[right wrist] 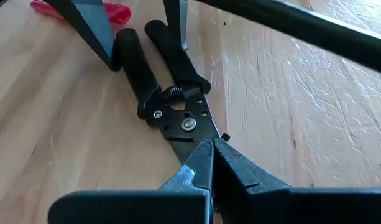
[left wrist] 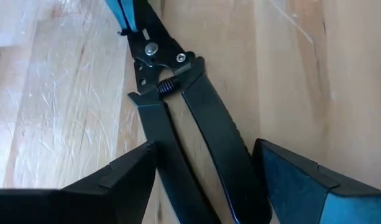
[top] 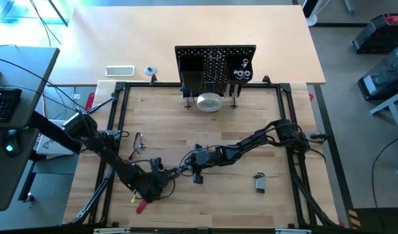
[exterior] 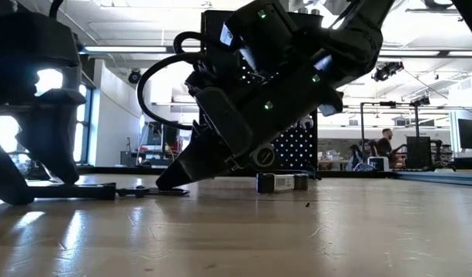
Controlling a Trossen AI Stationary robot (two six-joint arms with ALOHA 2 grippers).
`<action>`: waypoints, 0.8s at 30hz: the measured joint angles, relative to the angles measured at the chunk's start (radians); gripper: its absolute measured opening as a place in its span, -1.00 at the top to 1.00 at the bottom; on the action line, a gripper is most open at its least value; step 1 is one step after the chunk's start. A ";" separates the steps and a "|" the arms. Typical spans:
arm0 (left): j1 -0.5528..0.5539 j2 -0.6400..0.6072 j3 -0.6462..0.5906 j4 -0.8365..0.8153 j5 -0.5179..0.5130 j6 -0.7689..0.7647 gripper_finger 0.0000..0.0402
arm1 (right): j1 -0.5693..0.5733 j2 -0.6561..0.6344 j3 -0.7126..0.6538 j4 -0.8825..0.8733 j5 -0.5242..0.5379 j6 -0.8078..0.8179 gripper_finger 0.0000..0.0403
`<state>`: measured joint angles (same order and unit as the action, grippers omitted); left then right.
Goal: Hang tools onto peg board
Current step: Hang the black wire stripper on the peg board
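Two hands are met at one tool near the middle of the surface's near half. The right hand (right wrist: pixel 210 163) is closed on the nose of the pliers (right wrist: pixel 171 93), its fingertips pinched together over the metal just past the pivot. The left hand (left wrist: pixel 202 180) is held open around the handles (left wrist: pixel 202 124), one finger on each side; whether either finger touches cannot be told. The pliers lie flat on the surface (top: pixel 218 195), not yet lifted, as judged from the wrist views.

Just beside the left hand, toward the near-left corner, a red tool (top: pixel 141 207) lies on the wood. A small dark tool (top: pixel 139 138) is seen closer to the left edge, and a small grey item (top: pixel 260 184) toward the near right.

At the far edge stands the board (top: pixel 215 68), with a few silver pieces (top: pixel 241 73) already hung on its right part and a tape roll (top: pixel 210 102) at its foot.

Little of the task appears done: some things are on the board, while the pliers, red tool and the other loose pieces remain to be hung.
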<state>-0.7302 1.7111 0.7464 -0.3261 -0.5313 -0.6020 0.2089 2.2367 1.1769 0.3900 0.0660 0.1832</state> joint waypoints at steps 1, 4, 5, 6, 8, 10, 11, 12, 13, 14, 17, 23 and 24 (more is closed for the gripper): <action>0.004 0.000 0.000 -0.002 0.010 -0.015 -0.31 | 0.000 0.000 0.000 0.003 0.000 0.000 0.99; 0.020 -0.001 -0.003 -0.006 0.040 -0.051 -0.31 | 0.000 0.002 -0.002 0.023 -0.003 0.000 0.99; 0.026 -0.002 -0.007 -0.006 0.052 -0.065 -0.31 | 0.000 0.002 -0.004 0.036 -0.004 -0.001 0.99; 0.032 -0.002 -0.008 -0.008 0.066 -0.083 -0.31 | 0.000 0.003 -0.004 0.039 -0.004 -0.003 0.99; 0.039 -0.003 -0.010 -0.016 0.088 -0.117 -0.30 | 0.000 0.004 -0.004 0.045 -0.007 -0.004 0.99; 0.043 -0.003 -0.010 -0.021 0.098 -0.134 -0.26 | 0.000 0.004 -0.004 0.046 -0.009 -0.004 0.99; 0.043 -0.003 -0.010 -0.022 0.099 -0.139 -0.23 | 0.000 0.004 -0.004 0.046 -0.014 -0.004 0.99; 0.043 -0.003 -0.009 -0.025 0.098 -0.139 -0.21 | 0.001 0.004 -0.004 0.046 -0.015 -0.003 0.99; 0.043 -0.003 -0.005 -0.030 0.093 -0.139 -0.19 | 0.003 0.004 -0.004 0.046 -0.015 -0.003 0.99; 0.042 -0.003 -0.002 -0.034 0.087 -0.138 -0.17 | 0.004 0.004 -0.004 0.046 -0.015 -0.004 0.99; 0.036 -0.001 0.013 -0.055 0.074 -0.130 -0.21 | 0.006 0.004 -0.004 0.047 -0.015 -0.007 0.99; 0.039 0.001 0.024 -0.088 0.069 -0.158 -0.56 | 0.007 0.005 -0.001 0.059 -0.024 -0.010 0.99; 0.043 0.001 0.024 -0.092 0.072 -0.167 -0.61 | 0.007 0.005 -0.001 0.060 -0.024 -0.019 0.99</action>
<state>-0.6872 1.7118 0.7704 -0.4177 -0.4589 -0.7692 0.2161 2.2417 1.1763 0.4499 0.0422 0.1646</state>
